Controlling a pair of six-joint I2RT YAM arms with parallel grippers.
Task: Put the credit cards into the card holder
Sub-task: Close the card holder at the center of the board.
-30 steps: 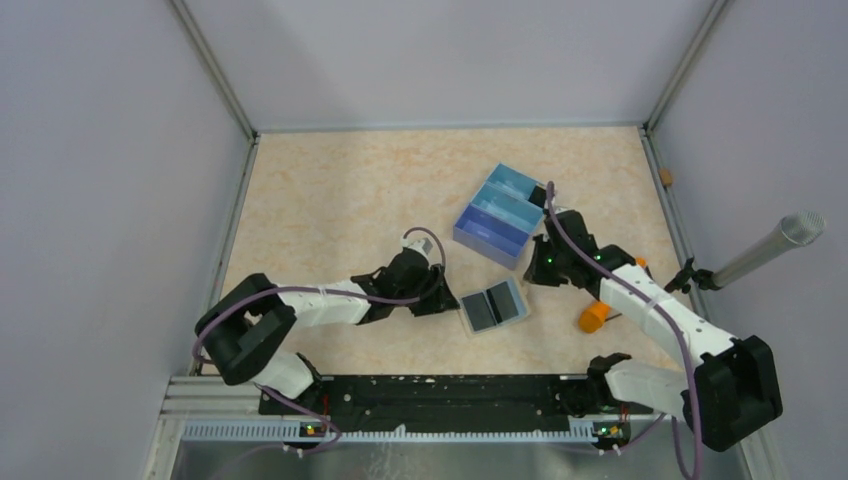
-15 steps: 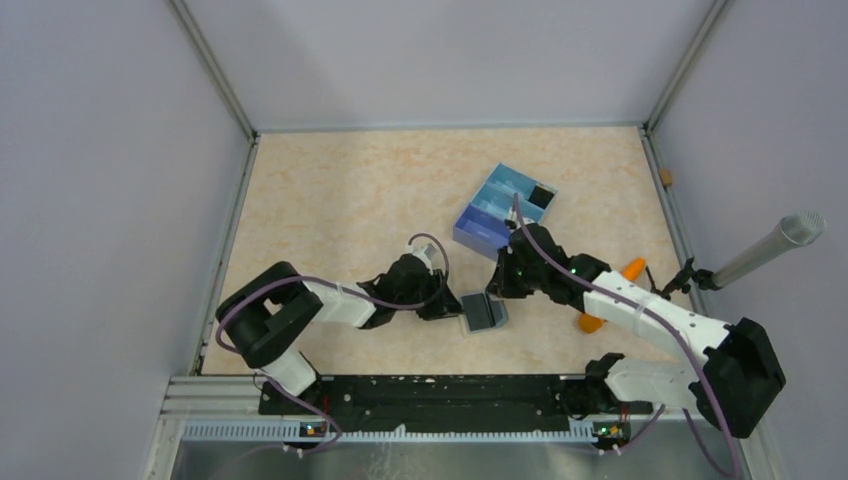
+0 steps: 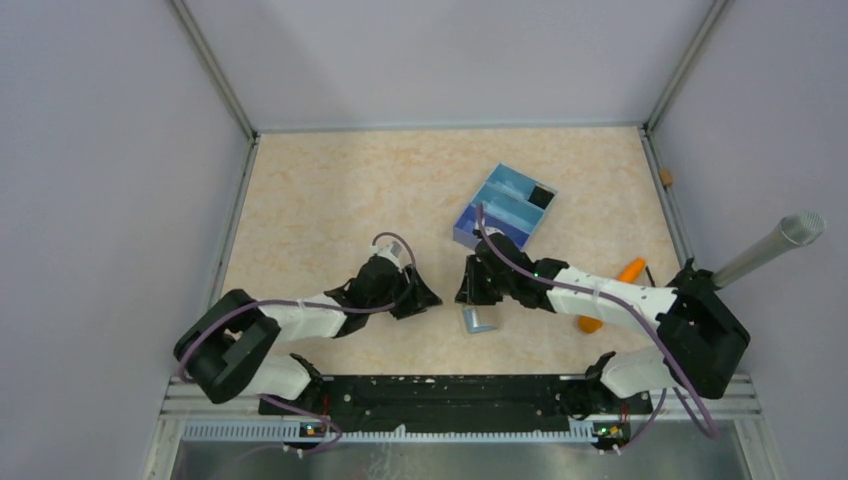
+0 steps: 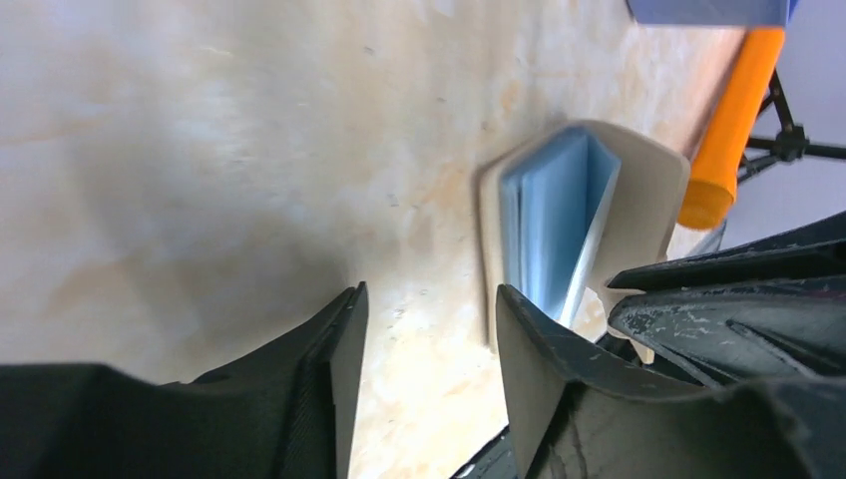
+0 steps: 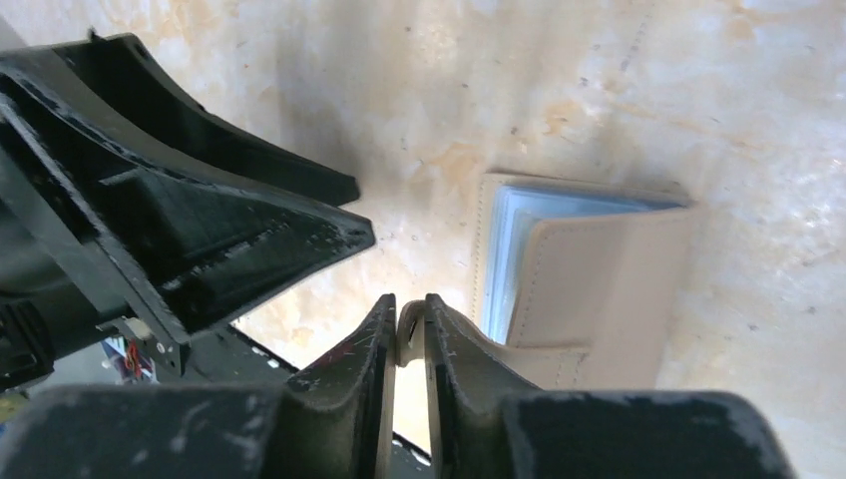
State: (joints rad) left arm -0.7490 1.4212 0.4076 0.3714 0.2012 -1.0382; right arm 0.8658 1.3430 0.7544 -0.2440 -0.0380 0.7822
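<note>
Flap of the half-folded beige card holder sits pinched in the nearly closed right gripper, thin light-blue credit cards inside; just opposite, the left gripper stands parted, empty.

The top camera is looking down from high up at the whole table. Both wrist cameras are looking from very close, from opposite sides, at the same card holder.
</note>
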